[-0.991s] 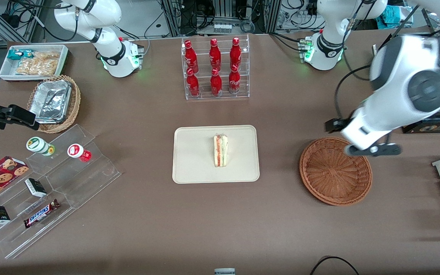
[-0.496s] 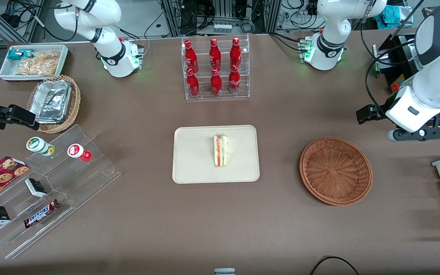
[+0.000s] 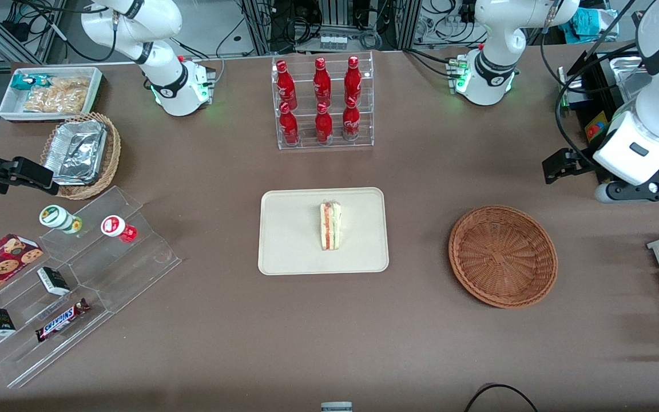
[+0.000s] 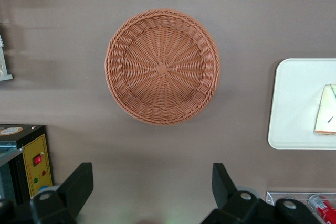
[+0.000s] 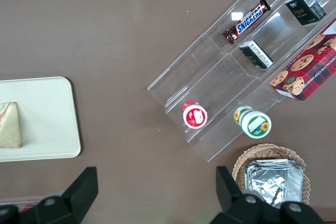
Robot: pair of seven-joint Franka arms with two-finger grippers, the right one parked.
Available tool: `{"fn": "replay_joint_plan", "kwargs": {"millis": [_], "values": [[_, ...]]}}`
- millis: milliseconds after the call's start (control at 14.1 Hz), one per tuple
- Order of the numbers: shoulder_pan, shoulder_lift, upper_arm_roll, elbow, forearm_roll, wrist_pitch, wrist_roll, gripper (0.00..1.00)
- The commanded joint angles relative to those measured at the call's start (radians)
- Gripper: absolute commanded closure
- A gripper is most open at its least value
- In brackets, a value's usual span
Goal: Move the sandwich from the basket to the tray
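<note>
1. I see the sandwich (image 3: 330, 225) lying on the tray (image 3: 289, 240), mid-counter.
2. The wicker basket (image 3: 502, 256) sits well apart from the tray, toward my working arm's end, nothing in it.
3. My gripper (image 4: 152, 190) hangs high above the counter (image 3: 329, 332) near the basket, jaws spread wide, holding nothing.

- One sandwich (image 3: 330, 225) is lying on one tray (image 3: 289, 240).
- One basket (image 3: 502, 256) is sitting empty.
- Six red bottles (image 3: 321, 100) are standing in one rack.
- One gripper (image 4: 152, 190) is hovering, fingers apart.
</note>
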Motion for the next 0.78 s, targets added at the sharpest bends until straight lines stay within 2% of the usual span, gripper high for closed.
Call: {"fn": "replay_joint_plan", "kwargs": {"millis": [0,212,354,708], "values": [[0.009,-0.011,-0.008,0.011,-0.003,-0.007,0.012,0.00],[0.009,-0.021,-0.008,0.023,-0.010,-0.005,0.006,0.00],[0.009,-0.029,-0.005,0.023,-0.042,-0.005,0.005,0.00],[0.023,-0.031,0.002,0.022,-0.043,-0.005,-0.001,0.00]]}}
